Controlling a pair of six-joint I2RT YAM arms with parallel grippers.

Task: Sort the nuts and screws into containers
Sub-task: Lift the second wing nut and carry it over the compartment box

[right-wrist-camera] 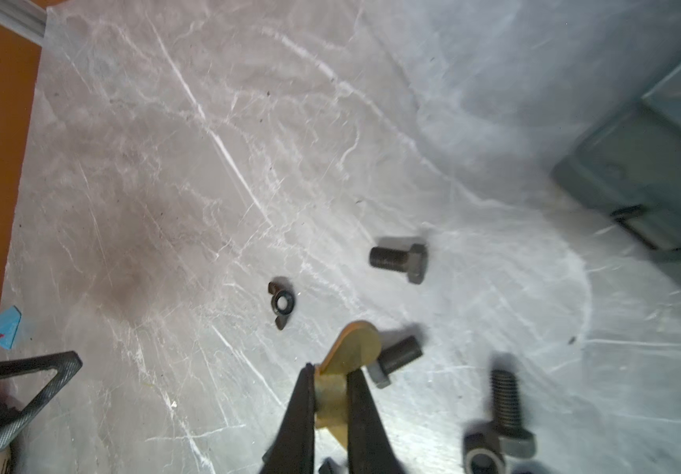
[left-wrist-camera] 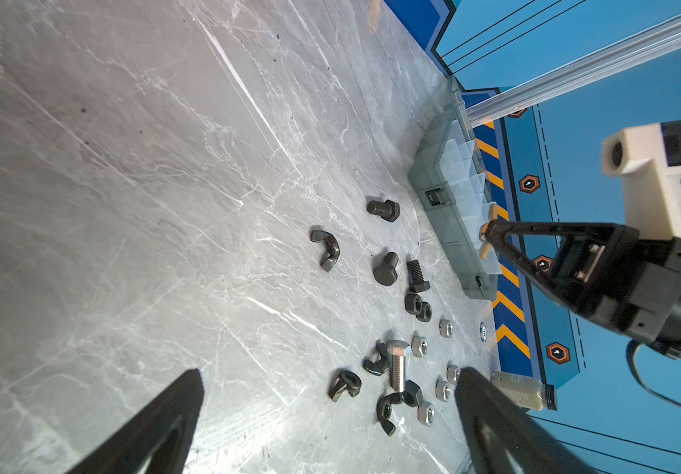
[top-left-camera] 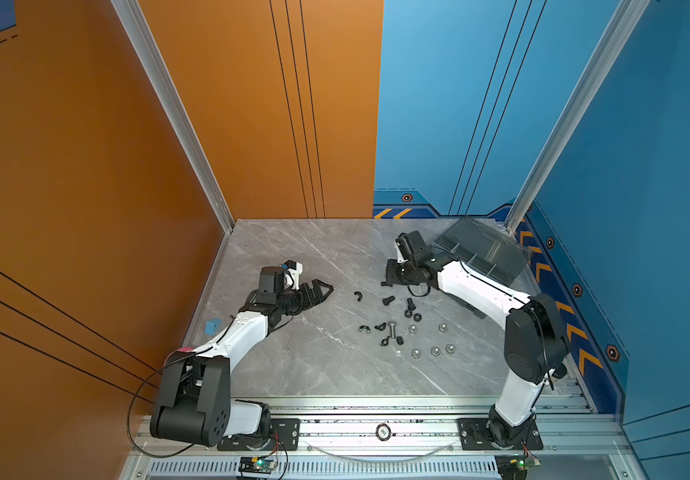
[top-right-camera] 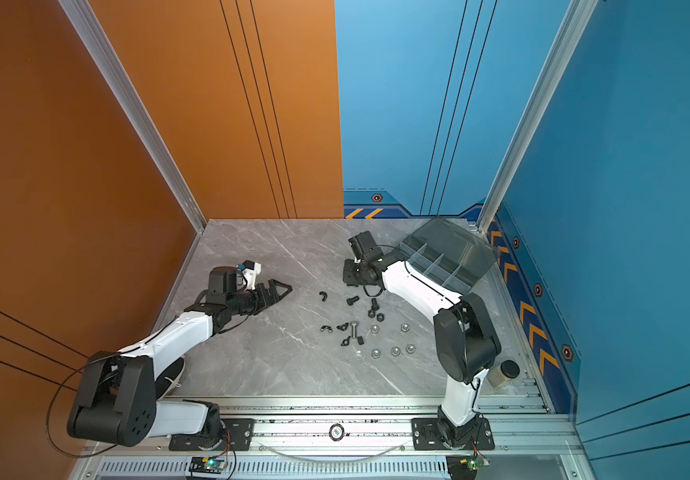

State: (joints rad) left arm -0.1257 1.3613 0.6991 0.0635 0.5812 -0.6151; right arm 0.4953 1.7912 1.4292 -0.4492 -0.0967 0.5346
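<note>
My right gripper point(right-wrist-camera: 332, 371) is shut on a brass winged nut point(right-wrist-camera: 353, 353), held above the table beside the organiser box point(top-left-camera: 480, 253); it also shows in the left wrist view point(left-wrist-camera: 490, 234). The box's tinted lid stands open at the back right, and its compartments point(left-wrist-camera: 459, 164) have pale dividers. Loose on the marble lie black screws point(top-left-camera: 388, 300), a silver hex bolt point(top-left-camera: 393, 329), silver hex nuts point(top-left-camera: 435, 351), black hex nuts point(top-left-camera: 416, 317) and black winged nuts point(top-left-camera: 364, 329). My left gripper point(top-left-camera: 328, 289) is open, with nothing in it, left of the pile.
A small blue piece point(top-left-camera: 212, 326) lies near the left wall. A pale bottle with a black cap point(top-right-camera: 505, 372) lies at the right edge behind the right arm. Orange and blue walls close in the table; an aluminium rail runs along the front.
</note>
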